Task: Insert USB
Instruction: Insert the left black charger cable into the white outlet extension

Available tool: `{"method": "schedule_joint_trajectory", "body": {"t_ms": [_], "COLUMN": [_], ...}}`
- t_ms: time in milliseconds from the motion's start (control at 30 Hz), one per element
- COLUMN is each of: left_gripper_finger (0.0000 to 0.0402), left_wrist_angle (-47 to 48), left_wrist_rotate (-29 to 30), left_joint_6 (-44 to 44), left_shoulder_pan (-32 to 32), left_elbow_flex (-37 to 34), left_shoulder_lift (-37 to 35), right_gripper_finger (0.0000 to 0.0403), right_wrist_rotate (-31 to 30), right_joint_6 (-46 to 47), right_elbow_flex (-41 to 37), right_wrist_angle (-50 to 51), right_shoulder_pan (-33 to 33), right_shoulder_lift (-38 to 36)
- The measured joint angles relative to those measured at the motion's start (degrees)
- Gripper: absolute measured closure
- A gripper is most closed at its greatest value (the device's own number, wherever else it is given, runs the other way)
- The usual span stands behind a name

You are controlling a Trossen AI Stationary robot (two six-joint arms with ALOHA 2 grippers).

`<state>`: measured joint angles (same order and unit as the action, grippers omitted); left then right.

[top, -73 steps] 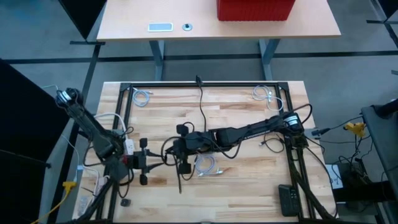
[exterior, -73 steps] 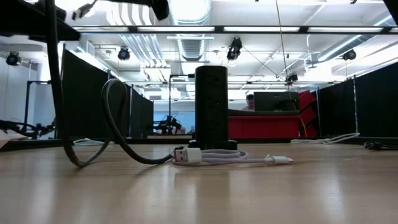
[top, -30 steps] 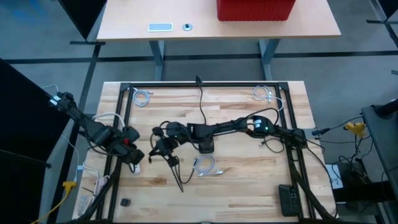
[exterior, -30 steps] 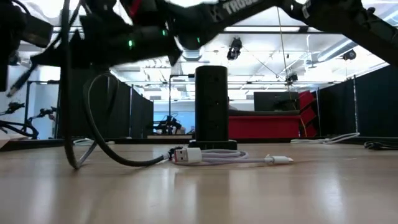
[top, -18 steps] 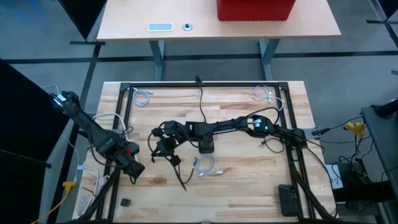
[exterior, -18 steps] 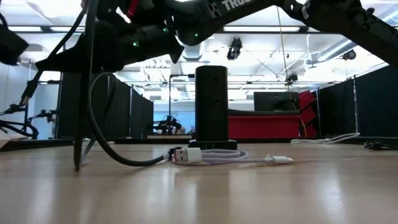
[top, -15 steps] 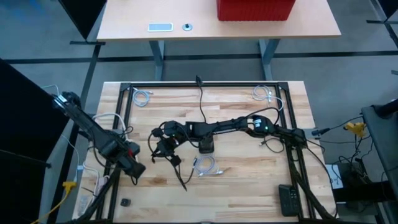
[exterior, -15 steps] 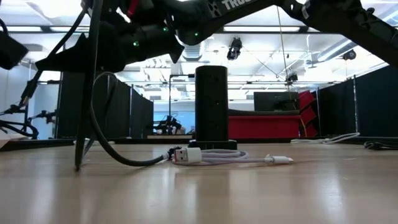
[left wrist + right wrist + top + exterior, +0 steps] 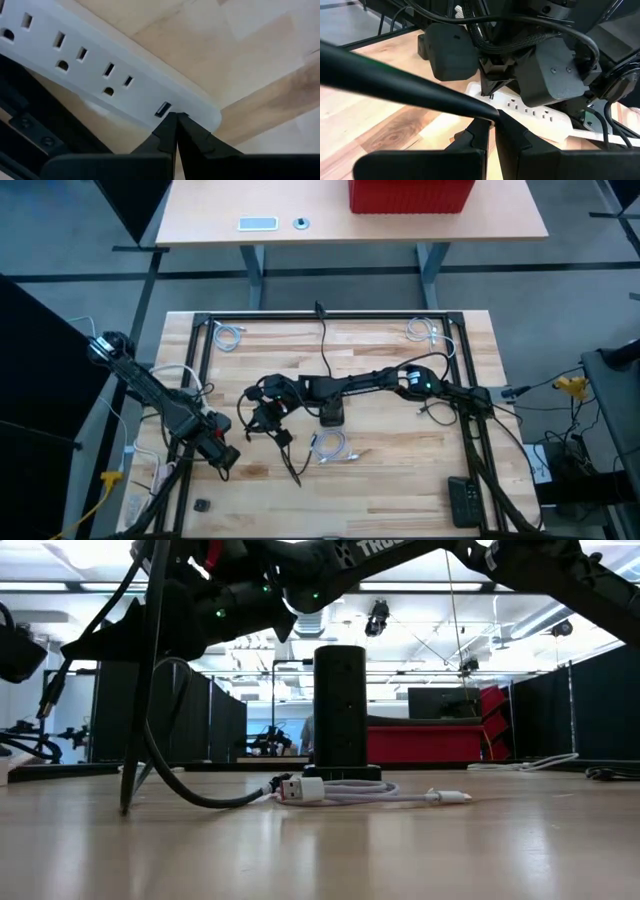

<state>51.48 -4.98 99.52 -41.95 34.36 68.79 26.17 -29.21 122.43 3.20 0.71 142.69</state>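
A white power strip point(image 9: 100, 75) with outlets and a USB port point(image 9: 162, 108) lies at the table's left side. My left gripper point(image 9: 225, 455) point(image 9: 176, 117) points down over the strip's end, shut, its tips beside that port. My right gripper point(image 9: 268, 420) point(image 9: 492, 120) reaches level to the table's middle left, shut on a black cable point(image 9: 140, 690). A white USB cable point(image 9: 328, 445) point(image 9: 330, 790) lies coiled on the wood in front of a black tower power strip point(image 9: 331, 416) point(image 9: 340, 705). No gripper touches either. My left gripper's shut fingertips point(image 9: 167, 127) stand right at the strip's end by the USB port; I cannot tell whether they touch it. My right gripper pinches the black cable point(image 9: 470, 106) between its two fingers, which come level from the table's right. The cable hangs down below the hold, its lower part point(image 9: 125, 802) on the table.
A black metal frame point(image 9: 320, 317) runs around the work area. Small white cable coils point(image 9: 228, 335) point(image 9: 425, 330) lie at the far corners, a black remote point(image 9: 462, 500) at the near right. The left arm point(image 9: 555, 75) stands close in front of my right gripper.
My left gripper has gone down and toward the table's near edge, making about a quarter turn, and now stands over the white power strip's end. It has closed. My right gripper has kept its place and its hold on the black cable.
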Motion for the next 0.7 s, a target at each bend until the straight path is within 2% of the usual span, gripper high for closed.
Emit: {"method": "schedule_joint_trajectory", "body": {"t_ms": [100,267,367,700], "left_gripper_finger": [0.0402,0.0401,0.0401,0.0401], "left_wrist_angle": [-2.2,-9.3,-11.7,-18.0], "left_wrist_rotate": [3.4,15.8,20.4,31.9], "left_joint_6": [-0.8,-6.9,-9.6,-16.2], "left_shoulder_pan": [-0.1,0.0,0.1,0.6], "left_elbow_flex": [-0.1,-0.4,-0.7,-3.5], "left_shoulder_lift": [0.3,0.9,1.9,4.7], "right_gripper_finger": [0.0398,0.0398,0.0398,0.0398], "right_wrist_rotate": [0.0,-0.1,-0.2,-0.6], "right_joint_6": [0.0,0.0,-0.3,-7.8], "right_elbow_flex": [0.0,0.0,0.0,0.1], "right_wrist_angle": [0.0,0.0,1.2,16.6], "right_shoulder_pan": [-0.1,-0.7,-0.9,-1.6], "right_shoulder_lift": [0.0,0.0,-0.2,-3.9]}}
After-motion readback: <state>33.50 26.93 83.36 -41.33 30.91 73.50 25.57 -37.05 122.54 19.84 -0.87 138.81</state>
